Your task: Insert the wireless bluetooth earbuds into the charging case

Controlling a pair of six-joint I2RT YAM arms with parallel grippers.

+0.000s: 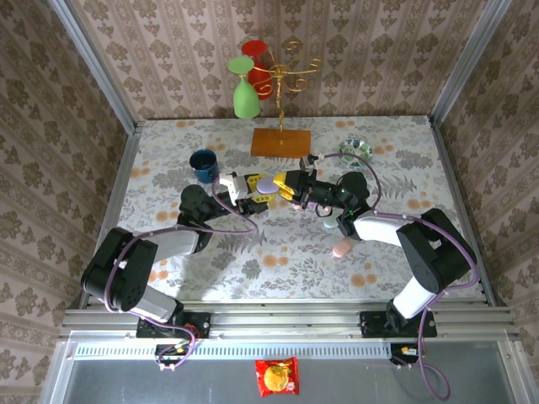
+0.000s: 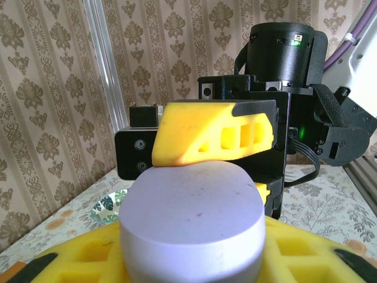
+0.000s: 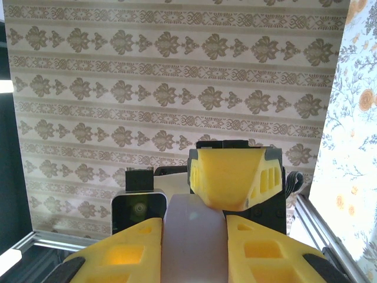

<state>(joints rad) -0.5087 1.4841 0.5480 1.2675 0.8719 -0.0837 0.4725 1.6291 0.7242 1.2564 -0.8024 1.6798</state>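
Note:
A lilac egg-shaped charging case (image 1: 266,183) hangs above the middle of the table, held by my right arm. My left gripper (image 1: 259,191) comes in from the left and is still part open around it; in the left wrist view the case (image 2: 191,200) sits between that gripper's (image 2: 191,262) yellow fingers. My right gripper (image 1: 285,187) meets it from the right, shut on the case (image 3: 191,236), which stands between its (image 3: 194,250) fingers. The case looks closed. The earbuds are out of view.
A pink egg-shaped case (image 1: 340,248) lies on the flowered tablecloth by the right arm. A blue cup (image 1: 203,164) stands at the back left, a leaf-print dish (image 1: 355,149) at the back right. A gold stand (image 1: 282,101) holds green and red glasses.

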